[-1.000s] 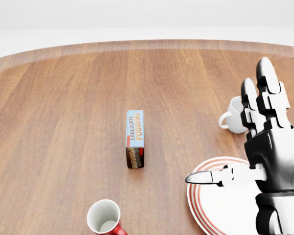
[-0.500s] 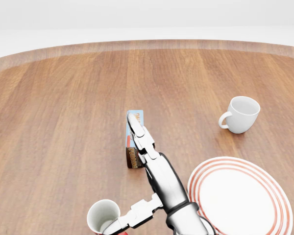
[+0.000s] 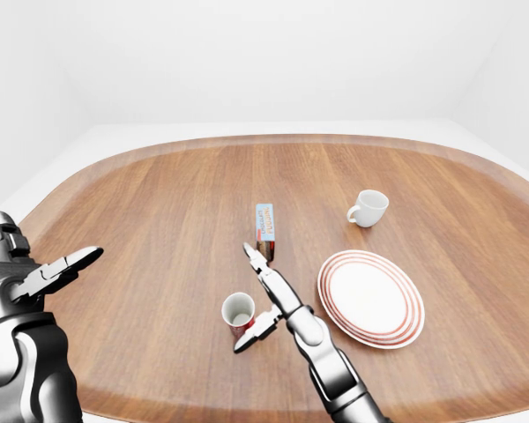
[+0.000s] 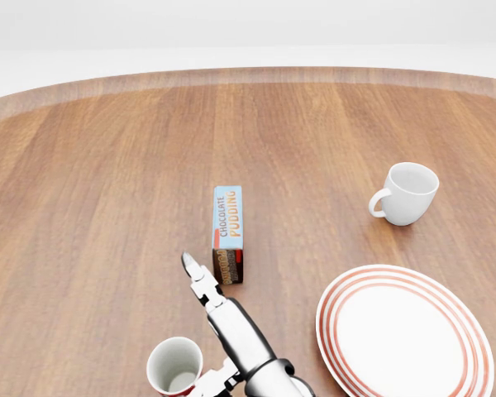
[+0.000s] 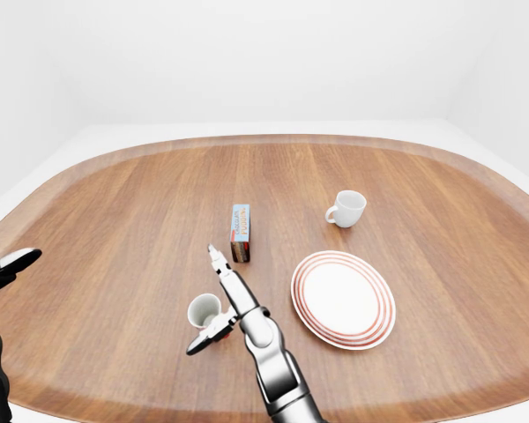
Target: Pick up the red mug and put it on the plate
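The red mug (image 4: pixel 175 366), white inside, stands upright on the wooden table (image 3: pixel 159 211) at the bottom of the head view, left of the red-ringed white plate (image 4: pixel 405 331). My right hand (image 3: pixel 244 298) is open beside the mug's right side. Its straight fingers (image 4: pixel 202 289) reach past the mug toward the pudding box, and its thumb (image 4: pixel 219 382) lies low against the mug's near right side. Nothing is closed round the mug. My left hand (image 3: pixel 48 264) is raised at the left edge of the left-eye view, open, far from the mug.
A chocolate pudding box (image 4: pixel 228 234) lies just beyond my right fingertips. A white mug (image 4: pixel 407 193) stands above the plate toward the right. The table's rounded edge runs across the top and along the left.
My right hand has swung from over the plate at the right, leftward and down, and now stands beside the red mug. The mug, plate and camera have not moved.
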